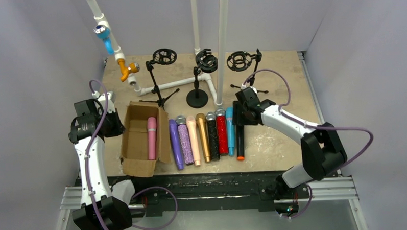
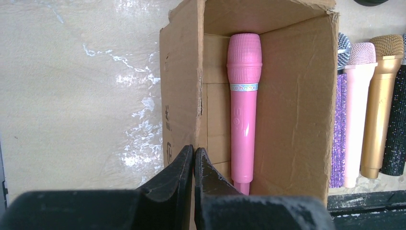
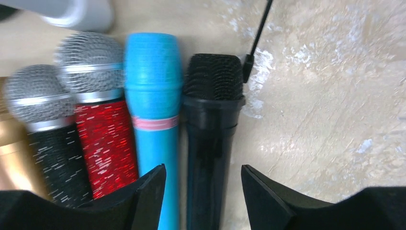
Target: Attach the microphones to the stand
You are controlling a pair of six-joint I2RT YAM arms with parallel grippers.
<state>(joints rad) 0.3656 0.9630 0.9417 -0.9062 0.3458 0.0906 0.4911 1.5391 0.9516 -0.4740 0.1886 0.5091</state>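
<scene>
Several microphones lie side by side on the table: purple [image 1: 176, 144], purple glitter [image 1: 184, 141], peach [image 1: 193, 140], gold [image 1: 202, 137], black glitter [image 1: 212, 135], red glitter [image 1: 221, 130], blue [image 1: 230, 123] and a plain black microphone [image 1: 239, 139]. A pink microphone [image 2: 244, 105] lies inside the cardboard box [image 2: 297, 120]. Three stands with black ring mounts [image 1: 206, 60] rise behind them. My right gripper [image 3: 203, 175] is open and straddles the black microphone [image 3: 210, 139], with the blue one [image 3: 154, 120] just left of it. My left gripper [image 2: 194, 151] is shut on the box's left wall.
A white pipe frame [image 1: 220, 43] rises at the back, with a blue piece [image 1: 103, 34] and an orange piece [image 1: 126, 70] on its slanted left pipe. Thin tripod legs [image 3: 258, 33] of a stand run close to the black microphone's head. Grey walls close in both sides.
</scene>
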